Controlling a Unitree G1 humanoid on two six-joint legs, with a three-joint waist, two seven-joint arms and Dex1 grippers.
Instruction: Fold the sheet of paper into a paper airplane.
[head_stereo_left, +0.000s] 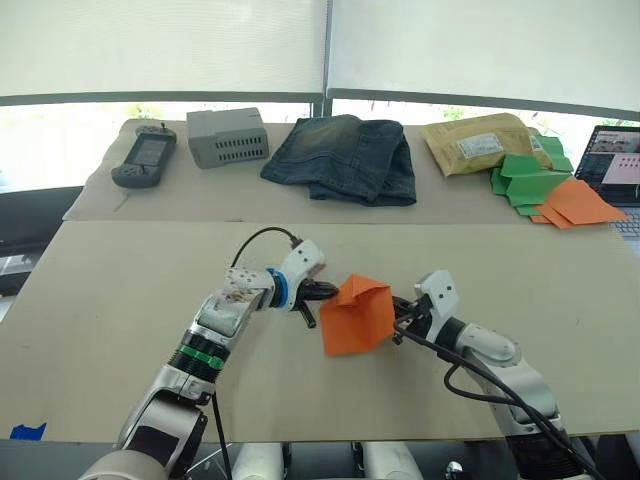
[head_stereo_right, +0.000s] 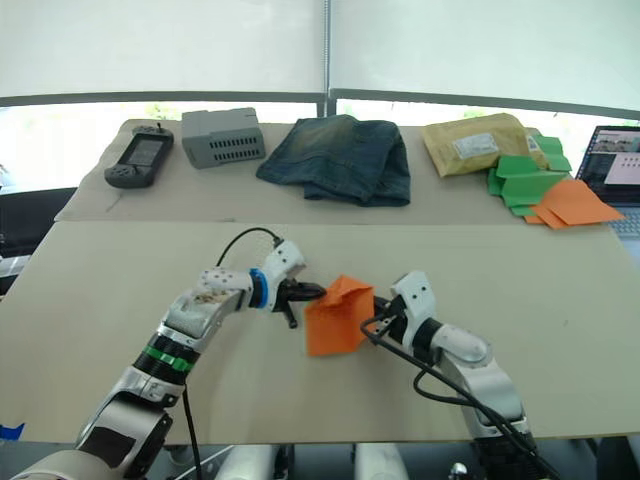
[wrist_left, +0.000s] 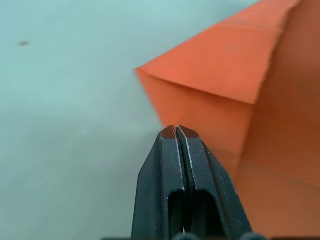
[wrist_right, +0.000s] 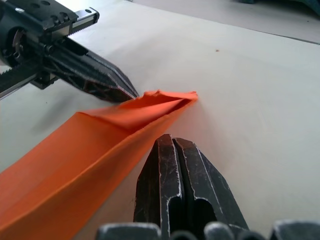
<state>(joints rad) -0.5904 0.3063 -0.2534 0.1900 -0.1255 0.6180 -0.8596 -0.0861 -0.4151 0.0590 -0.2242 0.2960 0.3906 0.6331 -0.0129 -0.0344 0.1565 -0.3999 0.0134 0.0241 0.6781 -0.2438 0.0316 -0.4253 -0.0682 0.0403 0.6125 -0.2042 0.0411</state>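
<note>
Both sets of my fingers meet at the orange sheet of paper (head_stereo_left: 357, 315) in the middle of the worktop (head_stereo_left: 120, 290).

The sheet of paper is partly folded, its upper flap lifted off the surface, and lies between my two arms. My left fingers (head_stereo_left: 322, 292) are pressed together with their tips at the sheet's upper left edge; my right fingers (head_stereo_left: 399, 318) are pressed together too, just beside its right side. At the far edge of the worktop sit a handheld device (head_stereo_left: 144, 156), a grey box (head_stereo_left: 227, 136), folded jeans (head_stereo_left: 345, 155), a padded envelope (head_stereo_left: 480, 142) and piled green and orange paper pieces (head_stereo_left: 545, 188).
</note>
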